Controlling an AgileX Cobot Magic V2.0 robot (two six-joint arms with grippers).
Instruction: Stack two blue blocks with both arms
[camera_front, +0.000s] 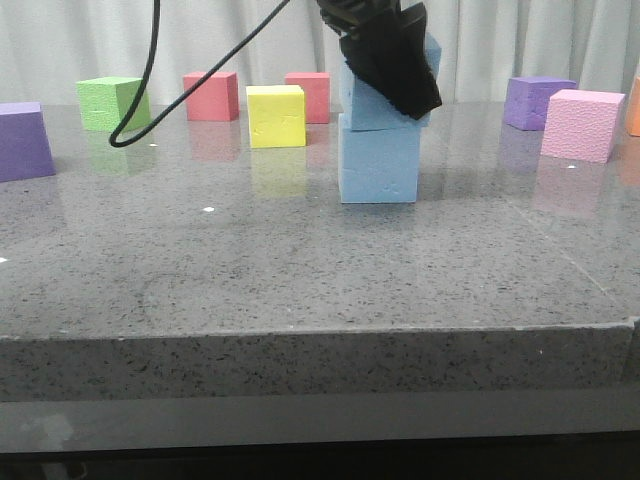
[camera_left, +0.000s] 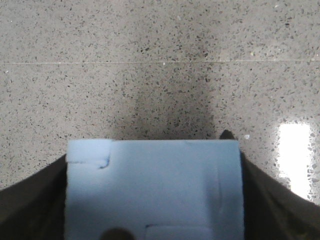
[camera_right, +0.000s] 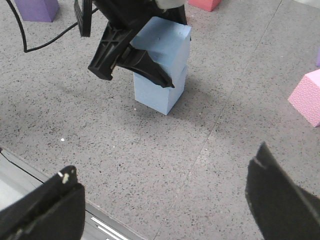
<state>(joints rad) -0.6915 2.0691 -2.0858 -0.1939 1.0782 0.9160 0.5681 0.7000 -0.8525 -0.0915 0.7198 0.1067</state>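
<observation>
Two pale blue blocks stand mid-table. The lower blue block (camera_front: 378, 162) rests on the table, and the upper blue block (camera_front: 372, 108) sits on it, slightly tilted. My left gripper (camera_front: 395, 70) is opening around the upper block, one black finger on each side of it. The left wrist view shows this block (camera_left: 155, 185) filling the space between the fingers (camera_left: 30, 200). The right wrist view shows the stack from nearer the table's front, with the upper block (camera_right: 167, 37) on the lower one (camera_right: 160, 92). My right gripper (camera_right: 160, 200) is open and empty, near the table's front edge.
At the back of the table stand a green cube (camera_front: 112, 103), two red cubes (camera_front: 212, 96), a yellow cube (camera_front: 276, 115), purple cubes at the left (camera_front: 22, 140) and right (camera_front: 538, 102), and a pink cube (camera_front: 582, 124). A black cable (camera_front: 150, 80) hangs at the left.
</observation>
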